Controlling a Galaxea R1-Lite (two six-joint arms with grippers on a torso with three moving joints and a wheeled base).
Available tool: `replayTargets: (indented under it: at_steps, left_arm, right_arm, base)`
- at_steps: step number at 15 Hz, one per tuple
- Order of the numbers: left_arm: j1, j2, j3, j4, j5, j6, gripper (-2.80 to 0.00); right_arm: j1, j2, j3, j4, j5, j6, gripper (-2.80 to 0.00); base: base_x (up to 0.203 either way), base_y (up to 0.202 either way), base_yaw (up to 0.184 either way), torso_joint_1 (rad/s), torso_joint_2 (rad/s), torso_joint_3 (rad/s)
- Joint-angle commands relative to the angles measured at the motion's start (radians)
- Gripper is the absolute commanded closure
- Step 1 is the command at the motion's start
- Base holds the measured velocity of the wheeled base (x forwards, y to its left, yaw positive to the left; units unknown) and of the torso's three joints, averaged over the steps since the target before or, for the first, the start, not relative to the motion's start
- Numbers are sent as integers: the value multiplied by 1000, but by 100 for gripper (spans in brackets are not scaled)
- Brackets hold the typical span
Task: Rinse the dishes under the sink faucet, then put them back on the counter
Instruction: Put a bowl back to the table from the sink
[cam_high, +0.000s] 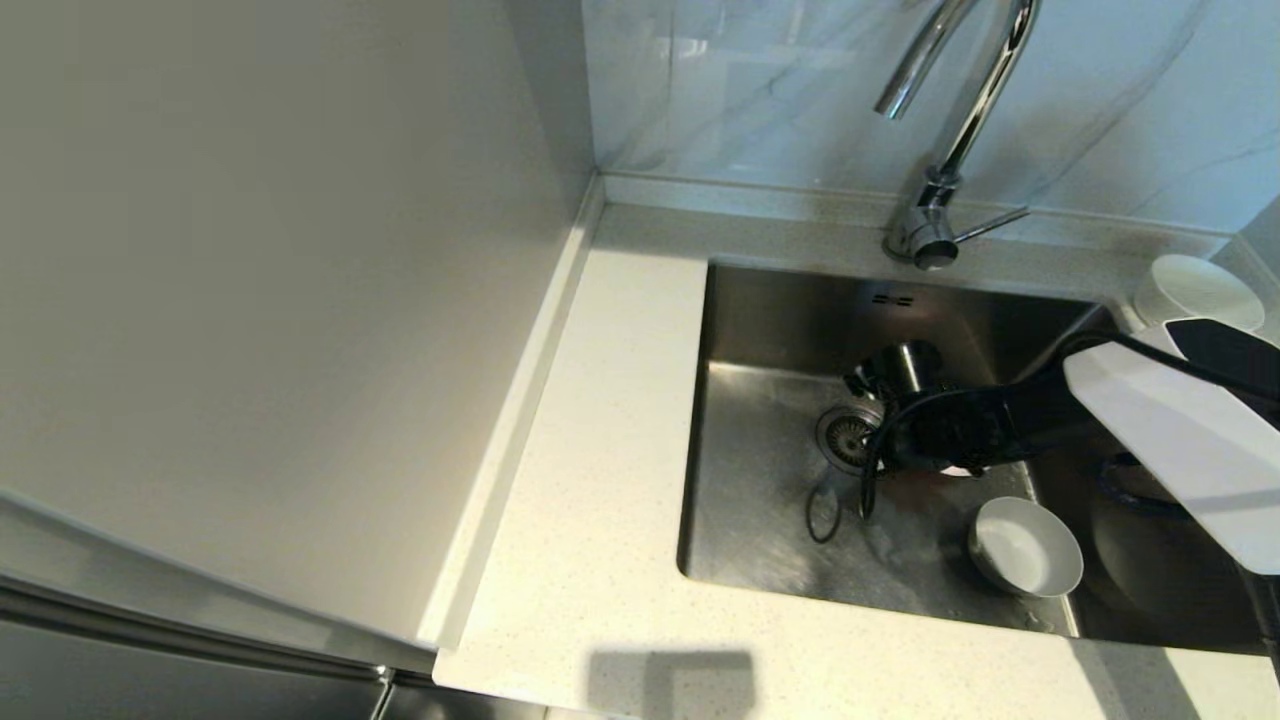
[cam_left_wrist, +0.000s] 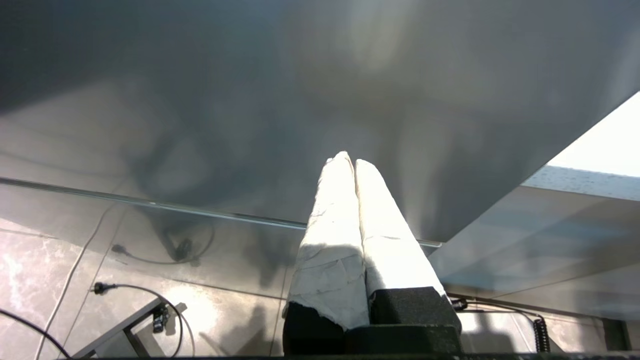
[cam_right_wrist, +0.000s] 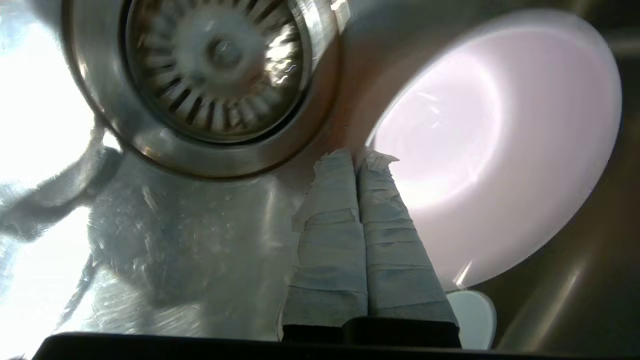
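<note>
In the head view the right arm reaches down into the sink (cam_high: 780, 480), its wrist low over the basin floor beside the drain strainer (cam_high: 848, 437); the right gripper itself is hidden under the dark wrist there. A grey-white bowl (cam_high: 1025, 546) sits upright on the basin floor near the front right corner, apart from the arm; a white bowl (cam_high: 1197, 290) stands on the desk (cam_high: 600, 480) at the back right, beyond the sink rim. The faucet (cam_high: 950, 120) rises behind the basin, its spout curving over the sink; no stream of water shows from it.

In the left wrist view the left gripper (cam_left_wrist: 350, 167) hangs parked off to the side over the floor, its taped fingers pressed together with nothing between them.

In the right wrist view the right gripper (cam_right_wrist: 356, 159) is narrowed to almost nothing, taped fingers nearly touching, tips at the rim of the pink bowl (cam_right_wrist: 500, 150); the bowl lies on the basin floor just beside the strainer; its thin rim is gripped.

Judging by this, the task looks partly done; one bowl appears set back on the desk, though whether it has been rinsed cannot be told; two bowls in the sink are left to rinse and return.
</note>
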Motion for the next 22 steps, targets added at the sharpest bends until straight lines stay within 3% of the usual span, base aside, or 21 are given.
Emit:
replayTargets:
  at_steps: [1,7,10,13,14,16,22]
  left_arm:
    - [0,-3,0,-1,1,-1,0]
    - [0,-3,0,-1,1,0,0]
    - [0,-3,0,-1,1,-1,0]
    - [0,-3,0,-1,1,0,0]
    - [0,-3,0,-1,1,-1,0]
    - [0,-3,0,-1,1,0,0]
    - [0,-3,0,-1,1,-2,0]
  right_arm:
    - [0,-57,11,-1,-3,0,0]
    - [-14,-304,110,9,-4,-8,0]
    - [-25,-505,187,21,-5,-79,0]
    - [-140,-630,239,29,1,-241,0]
    - [-180,-640,244,29,7,-261,0]
    - [-250,-646,252,31,17,-274,0]
    - [-353,-635,307,28,24,-272,0]
  base:
    - [0,0,0,0,0,0]
    - [0,0,0,0,0,0]
    - [0,0,0,0,0,0]
    - [0,0,0,0,0,0]
    - [0,0,0,0,0,0]
    - [0,0,0,0,0,0]
    - [0,0,0,0,0,0]
